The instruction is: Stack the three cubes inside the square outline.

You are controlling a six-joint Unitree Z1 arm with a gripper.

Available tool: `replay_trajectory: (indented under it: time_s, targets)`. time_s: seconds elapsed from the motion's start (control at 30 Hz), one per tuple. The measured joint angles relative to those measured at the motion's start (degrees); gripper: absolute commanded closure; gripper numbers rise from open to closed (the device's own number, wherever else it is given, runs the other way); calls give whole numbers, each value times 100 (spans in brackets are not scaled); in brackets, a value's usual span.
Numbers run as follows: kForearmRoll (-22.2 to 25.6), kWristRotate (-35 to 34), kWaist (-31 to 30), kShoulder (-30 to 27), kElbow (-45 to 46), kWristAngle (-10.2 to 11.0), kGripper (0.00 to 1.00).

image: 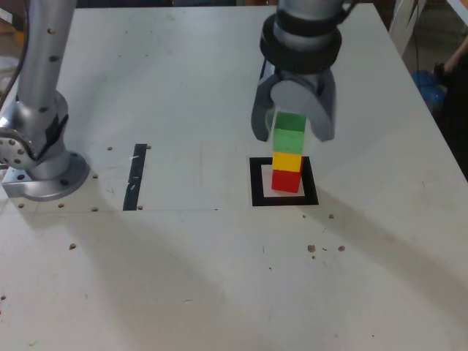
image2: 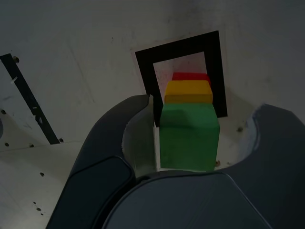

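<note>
The three cubes stand as one tower inside the square outline (image: 256, 183) (image2: 176, 50): the red cube (image: 287, 180) (image2: 190, 76) at the bottom, the yellow cube (image: 287, 161) (image2: 188, 90) on it, the green cube (image: 290, 130) (image2: 189, 138) on top. My gripper (image: 293, 135) (image2: 205, 109) hangs over the tower with a finger on each side of the green cube. The jaws are open. In the wrist view a strip of table shows between the green cube and each finger.
A straight black tape strip (image: 135, 178) (image2: 28, 98) lies to the exterior view's left of the outline. The arm's metal base (image: 36, 161) stands at the far left. Small dark crumbs (image: 312, 248) dot the white table. The table's edge runs down the exterior view's right.
</note>
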Motion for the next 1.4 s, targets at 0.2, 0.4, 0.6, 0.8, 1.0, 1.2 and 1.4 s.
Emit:
replay_trajectory:
  time_s: [0.2,0.4,0.6,0.8,1.0,1.2,1.4]
  targets:
    - [372,13,-80,-504,-11,80,1]
    - [632,101,-96,-1420,741,229,1]
    - [365,13,169,-2328,1947,55,1]
    - [-403,-35,266,-2991,3135,-147,1]
    - [-1030,-228,268,-3136,4364,-403,0]
    - [-1594,-324,268,-3133,5529,-659,0]
    - [-1662,-378,268,-3158,5677,-669,0]
